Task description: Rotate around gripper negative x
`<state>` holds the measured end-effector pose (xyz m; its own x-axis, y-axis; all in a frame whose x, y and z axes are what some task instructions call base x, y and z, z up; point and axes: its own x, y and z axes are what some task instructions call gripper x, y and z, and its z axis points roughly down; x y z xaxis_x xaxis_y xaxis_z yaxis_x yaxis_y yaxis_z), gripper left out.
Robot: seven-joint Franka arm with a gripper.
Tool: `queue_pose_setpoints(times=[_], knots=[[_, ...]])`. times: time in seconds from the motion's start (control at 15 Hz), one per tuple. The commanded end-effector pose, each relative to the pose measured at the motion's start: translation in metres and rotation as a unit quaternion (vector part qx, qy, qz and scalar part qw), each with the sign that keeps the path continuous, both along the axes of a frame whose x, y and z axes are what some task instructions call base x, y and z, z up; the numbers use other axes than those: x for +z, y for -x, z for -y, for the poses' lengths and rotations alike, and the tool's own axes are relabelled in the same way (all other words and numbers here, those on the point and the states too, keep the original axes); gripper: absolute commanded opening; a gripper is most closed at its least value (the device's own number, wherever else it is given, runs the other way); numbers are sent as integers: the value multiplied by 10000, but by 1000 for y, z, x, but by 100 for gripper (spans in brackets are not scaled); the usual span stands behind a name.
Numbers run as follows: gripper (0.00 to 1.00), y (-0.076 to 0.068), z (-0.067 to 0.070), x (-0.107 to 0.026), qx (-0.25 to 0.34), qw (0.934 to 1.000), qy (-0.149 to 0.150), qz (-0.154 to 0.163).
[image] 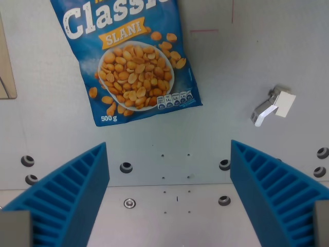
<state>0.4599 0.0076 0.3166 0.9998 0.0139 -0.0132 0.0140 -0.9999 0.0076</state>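
Observation:
My gripper [169, 149] is open and empty; its two blue ribbed fingers [77, 185] rise from the bottom corners of the wrist view, wide apart. Above them a blue bag of salted peanuts [131, 56], marked "Classic Slani 500 g", lies flat on the grey table [231, 67], tilted, cut off by the top edge. The bag lies beyond the fingertips, toward the wrist view's left, apart from both fingers.
A small white and grey clip-like piece [272, 105] lies on the table at the wrist view's right. Several bolt holes [126, 167] and a plate seam cross the lower table. A tan wooden edge [6, 62] shows at the far left.

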Motion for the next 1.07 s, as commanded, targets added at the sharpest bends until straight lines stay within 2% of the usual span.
queue_pose_setpoints(times=[0.07, 1.07], knots=[[100, 0, 0, 3, 1, 10000, 65, 35], [100, 0, 0, 3, 11, 9943, 1062, 49]])
